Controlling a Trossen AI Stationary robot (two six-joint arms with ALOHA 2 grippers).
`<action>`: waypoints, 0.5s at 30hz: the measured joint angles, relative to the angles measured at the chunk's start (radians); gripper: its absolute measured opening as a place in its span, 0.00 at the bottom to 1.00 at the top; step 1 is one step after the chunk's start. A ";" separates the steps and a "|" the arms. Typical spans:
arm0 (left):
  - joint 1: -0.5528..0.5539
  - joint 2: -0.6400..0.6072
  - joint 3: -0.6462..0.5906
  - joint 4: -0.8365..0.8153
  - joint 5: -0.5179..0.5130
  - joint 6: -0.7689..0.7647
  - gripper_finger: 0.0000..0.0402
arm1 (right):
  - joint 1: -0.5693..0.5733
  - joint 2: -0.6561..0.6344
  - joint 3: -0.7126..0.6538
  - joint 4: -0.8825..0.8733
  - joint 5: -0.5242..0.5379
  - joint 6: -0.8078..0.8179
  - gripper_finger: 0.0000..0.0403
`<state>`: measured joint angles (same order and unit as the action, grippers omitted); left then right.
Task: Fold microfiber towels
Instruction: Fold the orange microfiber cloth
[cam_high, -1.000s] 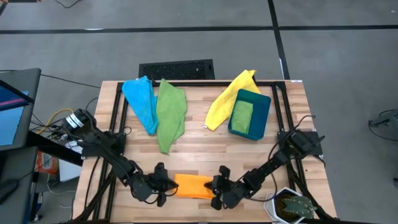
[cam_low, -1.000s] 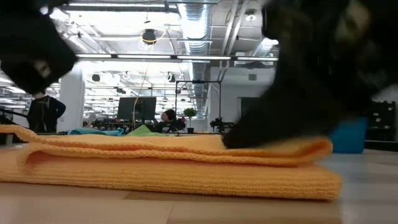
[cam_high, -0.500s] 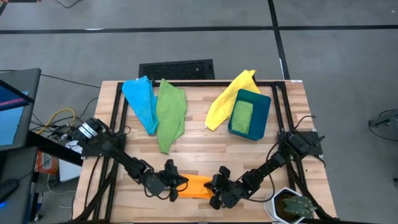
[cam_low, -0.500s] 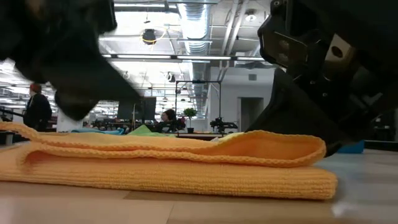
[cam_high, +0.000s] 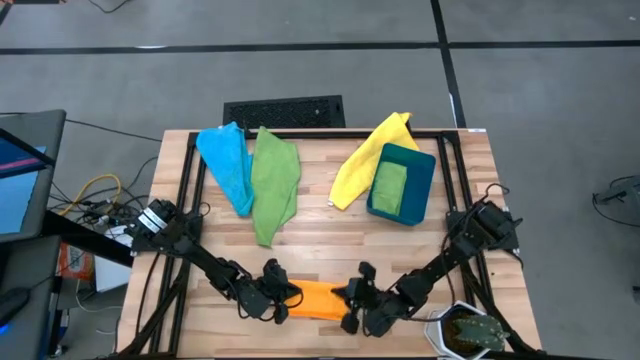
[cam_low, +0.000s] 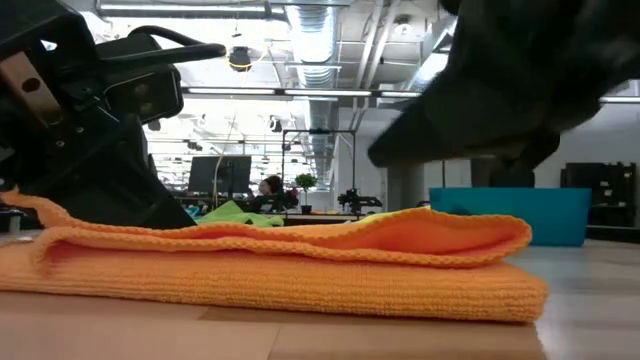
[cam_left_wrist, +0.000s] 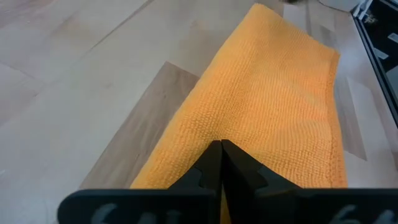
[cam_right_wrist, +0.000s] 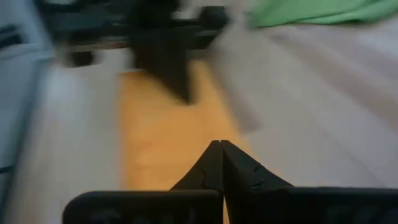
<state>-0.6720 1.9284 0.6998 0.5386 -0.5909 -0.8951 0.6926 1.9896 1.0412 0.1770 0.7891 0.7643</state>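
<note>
**A:** What step was in hand at this moment?

**B:** The folding of the orange towel (cam_high: 318, 298). It lay at the near edge of the wooden table (cam_high: 320, 225), between the two arms, already doubled into a flat packet; the low view showed stacked layers with the top one puffed up at one end.

**A:** And the claws?

**B:** The left gripper (cam_high: 288, 296) sat at the towel's left end, fingers pressed together with their tips against the cloth, holding nothing. The right gripper (cam_high: 350, 296) was at the right end, fingers likewise together; in its own wrist view they appeared empty above the orange fabric.

**A:** Where were the other towels?

**B:** Unfolded at the far side: a light blue towel (cam_high: 226, 164) beside a green towel (cam_high: 274, 182), and a yellow towel (cam_high: 362, 160) against a teal bin (cam_high: 421, 185) that held a folded green cloth (cam_high: 389, 186).

**A:** What would the next move call for?

**B:** Probably flattening that puffed layer, or gripping the packet and carrying it to the bin. Either way, care not to drag the layers apart.
</note>
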 joint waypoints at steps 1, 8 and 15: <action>0.000 0.000 0.000 -0.001 0.002 -0.001 0.00 | -0.005 0.010 -0.001 -0.013 0.021 0.023 0.06; 0.000 0.001 0.000 -0.003 0.009 0.001 0.00 | -0.020 0.127 -0.002 -0.010 0.004 0.140 0.05; 0.009 -0.041 -0.004 -0.022 0.060 0.055 0.00 | -0.017 0.165 0.006 -0.006 0.030 0.226 0.06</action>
<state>-0.6632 1.8870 0.6961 0.5168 -0.5308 -0.8404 0.6759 2.1544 1.0471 0.1712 0.8193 0.9901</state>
